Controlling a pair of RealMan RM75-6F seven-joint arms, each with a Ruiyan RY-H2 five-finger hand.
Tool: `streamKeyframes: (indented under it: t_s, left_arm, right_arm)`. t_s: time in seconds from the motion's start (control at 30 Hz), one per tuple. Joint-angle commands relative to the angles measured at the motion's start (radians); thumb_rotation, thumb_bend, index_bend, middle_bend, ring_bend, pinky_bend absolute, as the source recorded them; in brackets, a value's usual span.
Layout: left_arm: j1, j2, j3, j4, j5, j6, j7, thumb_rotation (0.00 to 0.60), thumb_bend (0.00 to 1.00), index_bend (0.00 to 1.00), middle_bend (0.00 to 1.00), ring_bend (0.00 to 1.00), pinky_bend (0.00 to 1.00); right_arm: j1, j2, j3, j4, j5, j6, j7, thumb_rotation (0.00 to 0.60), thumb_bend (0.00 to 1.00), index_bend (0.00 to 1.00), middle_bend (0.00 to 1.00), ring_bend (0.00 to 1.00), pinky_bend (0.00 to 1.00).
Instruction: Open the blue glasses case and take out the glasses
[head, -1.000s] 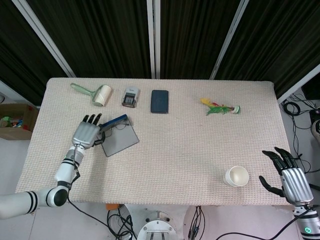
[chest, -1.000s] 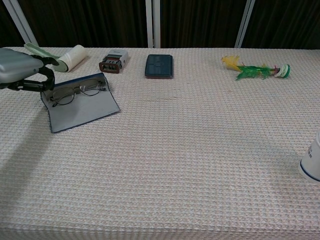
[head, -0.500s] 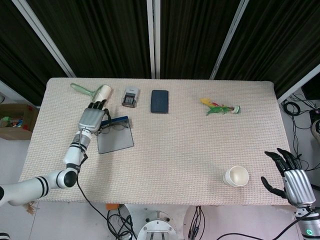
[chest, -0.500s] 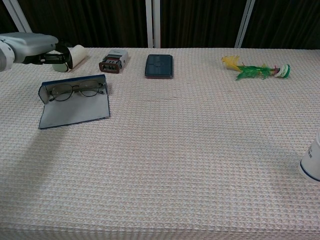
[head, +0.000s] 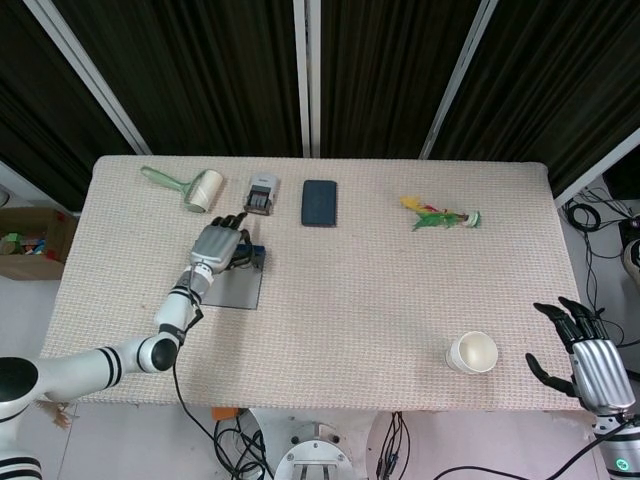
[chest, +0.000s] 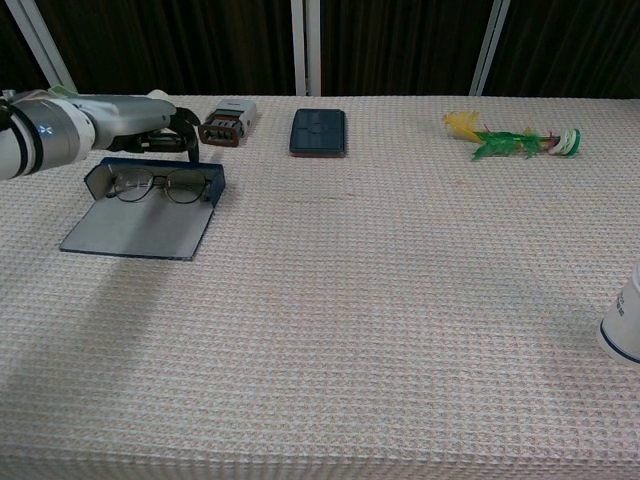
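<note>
The blue glasses case lies open on the left of the table, its flap spread flat toward me. Thin-framed glasses rest inside against the raised back wall. My left hand reaches in from the left, fingers stretched out just above and behind that back wall; whether it touches the case I cannot tell. From the head view the left hand covers the glasses and only the case flap shows. My right hand hangs off the table's front right corner, fingers spread, holding nothing.
Along the far edge lie a lint roller, a small grey stamp-like block and a dark flat pouch. A feathered shuttlecock lies far right. A paper cup stands near the front right edge.
The open case has turned across the frames, and my left hand has moved right. The right hand has hardly moved.
</note>
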Motion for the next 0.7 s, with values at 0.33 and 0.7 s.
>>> streamKeyframes:
  t_s: [0.33, 0.7]
  left_arm:
    - [0.021, 0.068, 0.055, -0.073, 0.132, 0.076, -0.010, 0.485, 0.39, 0.31, 0.02, 0.05, 0.12]
    - [0.006, 0.026, 0.067, 0.042, 0.150, 0.036, -0.027, 0.600, 0.31, 0.34, 0.02, 0.05, 0.12]
  right_arm:
    - [0.002, -0.006, 0.003, 0.015, 0.001, -0.001, 0.018, 0.600, 0.24, 0.18, 0.24, 0.07, 0.15]
    - [0.001, -0.009, 0.003, 0.020, 0.000, 0.001, 0.020, 0.600, 0.24, 0.18, 0.24, 0.07, 0.15]
